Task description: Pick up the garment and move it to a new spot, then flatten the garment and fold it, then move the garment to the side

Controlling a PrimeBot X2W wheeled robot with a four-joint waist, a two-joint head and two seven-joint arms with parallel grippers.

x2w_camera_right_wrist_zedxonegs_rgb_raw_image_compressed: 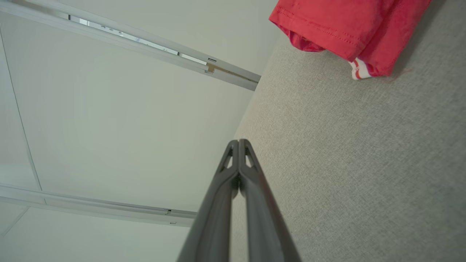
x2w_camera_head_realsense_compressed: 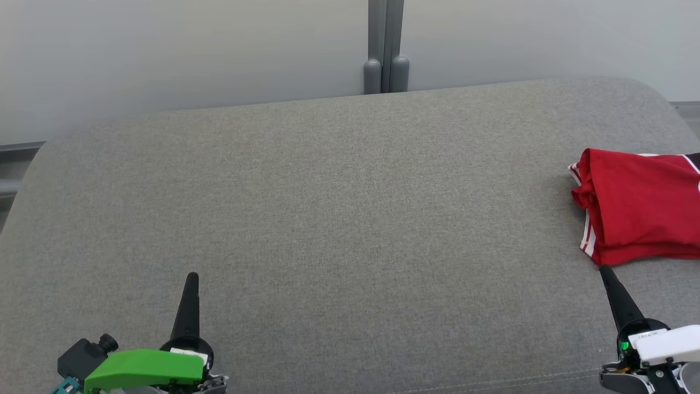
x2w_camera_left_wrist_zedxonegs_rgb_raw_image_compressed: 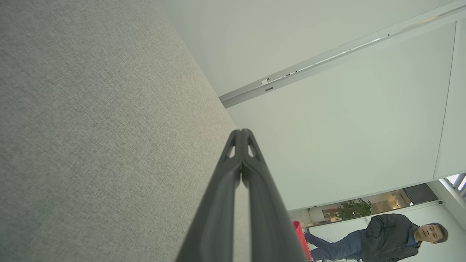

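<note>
Garment lying folded at right edge of grey cushion, soft, light, floppy. We're judging near hem corner best pinch. Right gripper, left gripper both pressed together, holding nothing.

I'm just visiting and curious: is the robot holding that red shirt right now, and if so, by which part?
Nothing is held. The left gripper and right gripper are both shut and empty; the red garment lies folded on the grey cushion.
</note>
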